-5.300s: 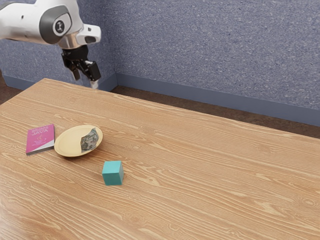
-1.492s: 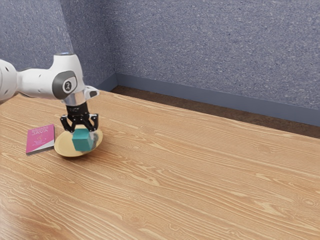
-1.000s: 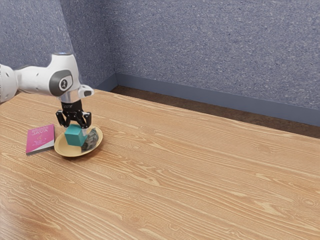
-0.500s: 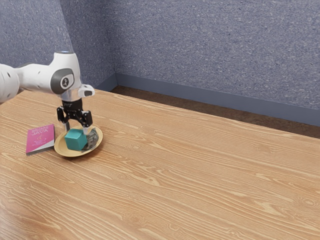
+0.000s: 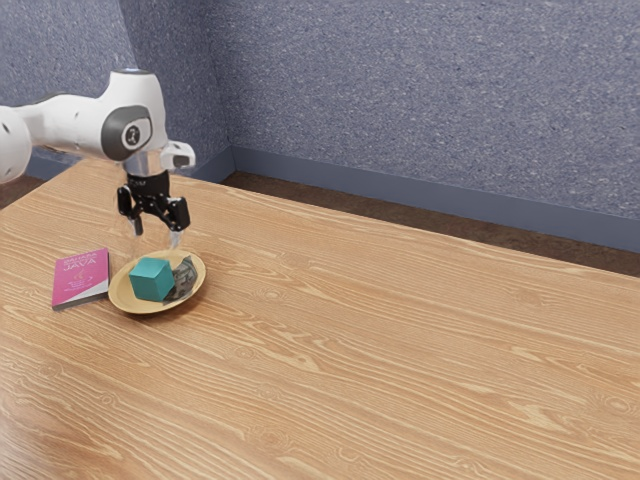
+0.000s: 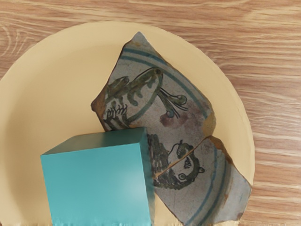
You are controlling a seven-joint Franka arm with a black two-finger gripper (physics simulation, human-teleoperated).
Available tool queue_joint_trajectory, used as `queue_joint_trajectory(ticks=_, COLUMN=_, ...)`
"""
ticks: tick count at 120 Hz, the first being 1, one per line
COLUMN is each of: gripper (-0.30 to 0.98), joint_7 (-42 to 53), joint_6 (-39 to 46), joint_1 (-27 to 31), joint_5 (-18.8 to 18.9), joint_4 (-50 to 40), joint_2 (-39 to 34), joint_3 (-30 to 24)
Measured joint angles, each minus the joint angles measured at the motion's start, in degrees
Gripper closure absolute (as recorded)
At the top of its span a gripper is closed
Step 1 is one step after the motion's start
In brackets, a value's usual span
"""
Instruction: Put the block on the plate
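My gripper [image 5: 155, 238] hangs above the plate in the exterior view, its fingers spread apart with nothing between them. Below it, the teal block [image 5: 152, 280] rests in the yellow plate [image 5: 136, 306], beside a patterned dark patch. A gap separates the fingertips from the block. In the wrist view the block [image 6: 96, 186] lies inside the plate [image 6: 37, 89], its side against or over the painted shard pattern [image 6: 150, 99]; whether that pattern is a loose piece or part of the plate, I cannot tell.
A pink book [image 5: 80, 278] lies beside the plate, toward the exterior view's left. The wooden table [image 5: 400, 340] extends toward the exterior view's right, with a speckled blue wall [image 5: 420, 100] behind it.
Since the earlier views my gripper carried the block from the table to the plate, then opened and let it go. Over the last half second my hand rose while the block stayed put.
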Motion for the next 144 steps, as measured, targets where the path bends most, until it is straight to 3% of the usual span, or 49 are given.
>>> queue_joint_trajectory(ticks=57, gripper=0.00, joint_7=1.57, joint_6=-5.64, joint_1=-7.22, joint_5=-6.25, joint_4=-2.18, joint_2=-13.69, joint_3=1.62)
queue_joint_trajectory(ticks=73, gripper=0.00, joint_7=1.84, joint_6=-7.01, joint_1=-12.46, joint_5=-8.38, joint_4=-2.76, joint_2=-17.01, joint_3=6.48)
queue_joint_trajectory(ticks=104, gripper=0.00, joint_7=2.74, joint_6=-8.17, joint_1=-27.07, joint_5=-11.18, joint_4=-5.79, joint_2=-24.88, joint_3=22.64)
queue_joint_trajectory(ticks=129, gripper=0.00, joint_7=3.47, joint_6=-10.88, joint_1=-28.28, joint_5=-12.39, joint_4=-5.37, joint_2=-28.60, joint_3=25.35)
queue_joint_trajectory(ticks=144, gripper=0.00, joint_7=3.77, joint_6=-11.96, joint_1=-32.48, joint_5=-12.81, joint_4=-5.00, joint_2=-29.42, joint_3=29.50)
